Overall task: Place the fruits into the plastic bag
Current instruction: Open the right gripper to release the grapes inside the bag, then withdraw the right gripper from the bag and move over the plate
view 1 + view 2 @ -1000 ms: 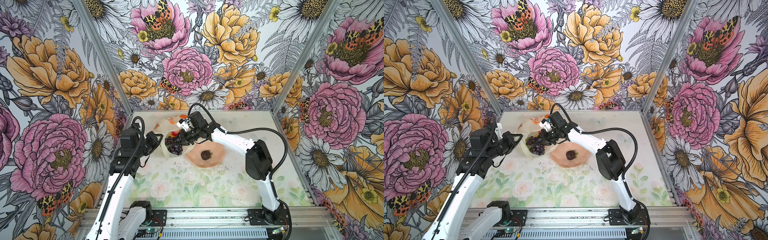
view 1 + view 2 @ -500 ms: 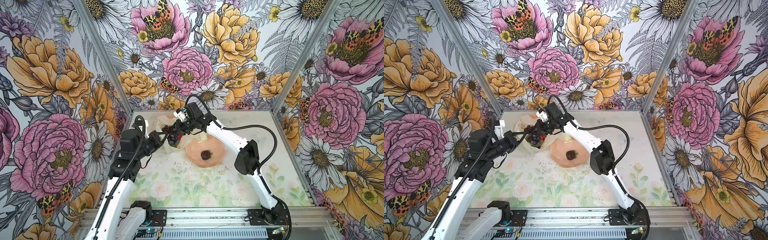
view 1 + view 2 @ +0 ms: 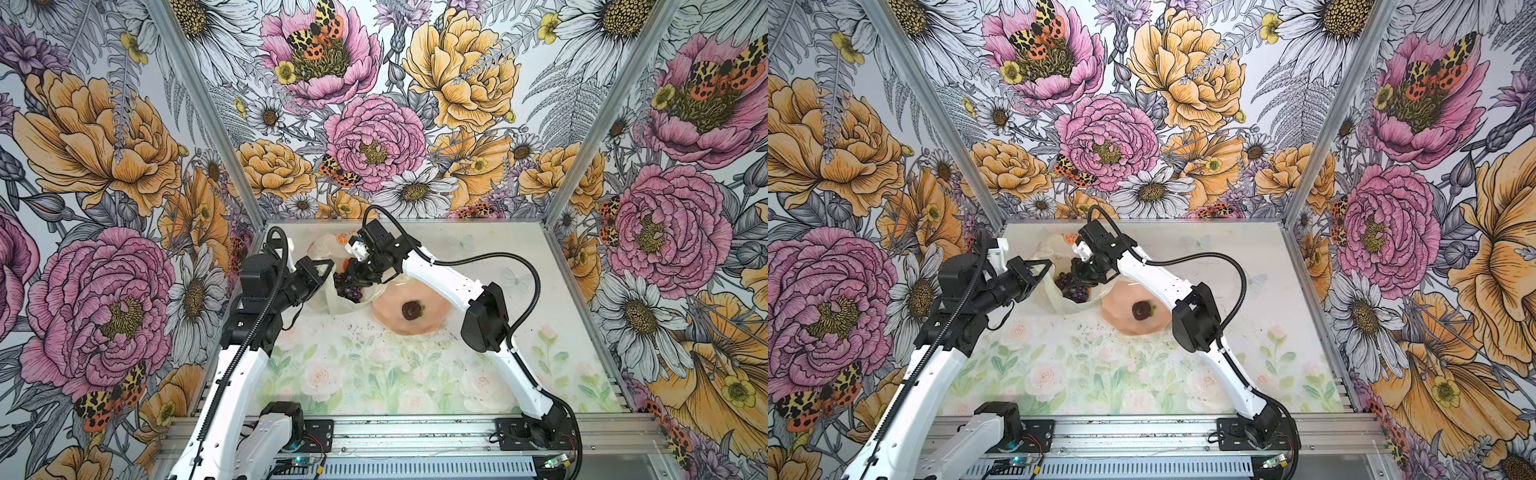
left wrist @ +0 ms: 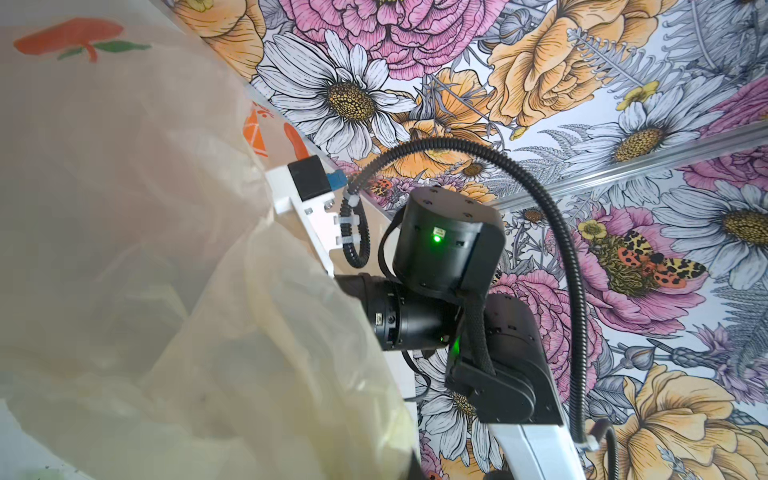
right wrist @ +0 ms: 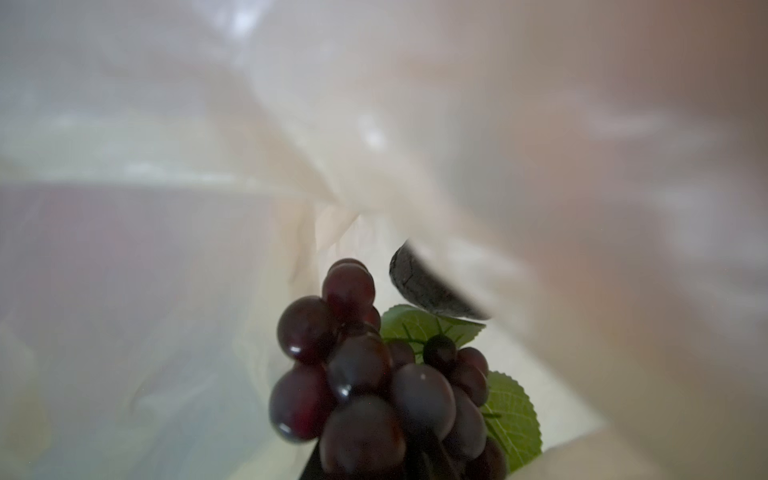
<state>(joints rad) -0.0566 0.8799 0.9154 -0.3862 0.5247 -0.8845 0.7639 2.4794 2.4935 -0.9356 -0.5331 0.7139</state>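
Observation:
The plastic bag (image 3: pixel 320 249) (image 3: pixel 1054 249) lies at the back left, pale and crinkly, its mouth held up. My left gripper (image 3: pixel 326 268) (image 3: pixel 1045 268) is shut on the bag's rim; in the left wrist view the bag (image 4: pixel 124 249) hides the jaws. My right gripper (image 3: pixel 357 276) (image 3: pixel 1084 274) reaches into the mouth, opening at the dark purple grape bunch (image 3: pixel 351 291) (image 3: pixel 1073 289). The right wrist view shows the grapes (image 5: pixel 374 374) with a green leaf, one dark fingertip (image 5: pixel 428 291), and bag film (image 5: pixel 415 124) all round. A dark fruit (image 3: pixel 411 309) (image 3: pixel 1142 310) lies in the bowl.
The pink scalloped bowl (image 3: pixel 432 320) (image 3: pixel 1121 320) stands right of the bag, under my right forearm. Floral walls close in the back and both sides. The right arm's elbow (image 3: pixel 484 316) hangs over the table's middle right.
My right arm swung back and left, then came down, taking the grape bunch deeper into the bag's mouth. The left gripper kept hold of the rim and shifted only slightly.

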